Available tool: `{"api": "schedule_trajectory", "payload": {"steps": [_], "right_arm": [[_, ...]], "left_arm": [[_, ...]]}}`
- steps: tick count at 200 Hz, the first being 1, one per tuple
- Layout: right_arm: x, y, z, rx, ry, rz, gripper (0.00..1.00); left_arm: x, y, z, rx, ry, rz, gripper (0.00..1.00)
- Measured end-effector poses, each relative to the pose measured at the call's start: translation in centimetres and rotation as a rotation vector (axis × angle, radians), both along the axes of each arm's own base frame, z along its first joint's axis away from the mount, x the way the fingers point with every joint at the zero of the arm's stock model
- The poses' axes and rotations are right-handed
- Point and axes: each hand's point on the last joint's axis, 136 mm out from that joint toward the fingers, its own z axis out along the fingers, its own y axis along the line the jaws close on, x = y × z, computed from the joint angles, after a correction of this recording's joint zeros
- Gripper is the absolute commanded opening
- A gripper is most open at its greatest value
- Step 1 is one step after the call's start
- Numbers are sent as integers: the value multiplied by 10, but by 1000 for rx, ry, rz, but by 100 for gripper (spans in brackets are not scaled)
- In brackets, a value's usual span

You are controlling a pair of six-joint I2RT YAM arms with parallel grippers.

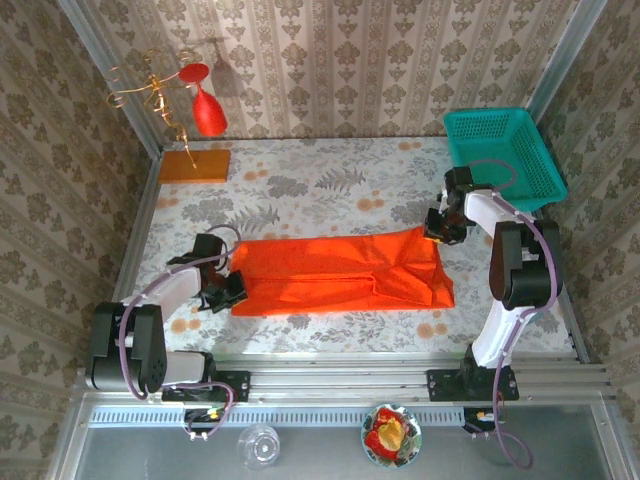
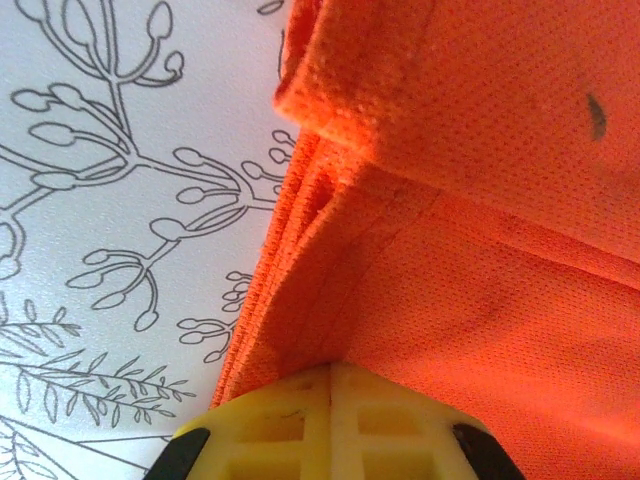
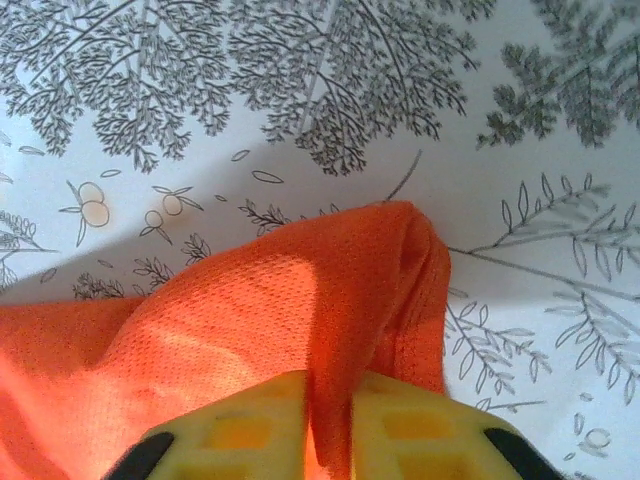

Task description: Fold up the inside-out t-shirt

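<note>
The t-shirt (image 1: 340, 275) lies lengthwise across the bench (image 1: 330, 180); my left hand (image 1: 228, 290) pinches its left end, my right hand (image 1: 437, 228) its far-right corner.

Damask wallpaper (image 1: 350, 60), floral tbl cover (image 1: 300, 180), sunlit.

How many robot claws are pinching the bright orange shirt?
2. The left claw pinches the wrinkly orange-red cloth t-shirt at its left end; the right claw pinches its far right corner.

t-shirt (image 1: 340, 272): plain orange-red | table cover (image 1: 330, 185): white, grey leaf print | basket (image 1: 500, 145): teal | wall (image 1: 400, 60): beige damask
</note>
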Motion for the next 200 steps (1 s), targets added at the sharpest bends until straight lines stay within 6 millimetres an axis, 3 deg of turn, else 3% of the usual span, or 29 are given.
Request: {"api": "schedule_trajectory", "payload": {"steps": [19, 70, 120, 149, 173, 200], "right_arm": [[4, -1, 4, -8, -11, -1, 0], [23, -7, 19, -26, -52, -3, 3], [15, -13, -2, -59, 24, -12, 34], [7, -14, 9, -75, 26, -27, 39], [-6, -4, 38, -75, -33, -18, 38], [-32, 39, 62, -49, -82, 68, 33]], "left_arm": [[0, 0, 0, 0, 0, 0, 2], [1, 1, 0, 1, 0, 7, 2], [1, 1, 0, 0, -2, 7, 8], [3, 3, 8, 4, -28, 13, 11], [13, 2, 30, -2, -97, 19, 11], [30, 0, 58, -15, -184, 23, 10]]}}
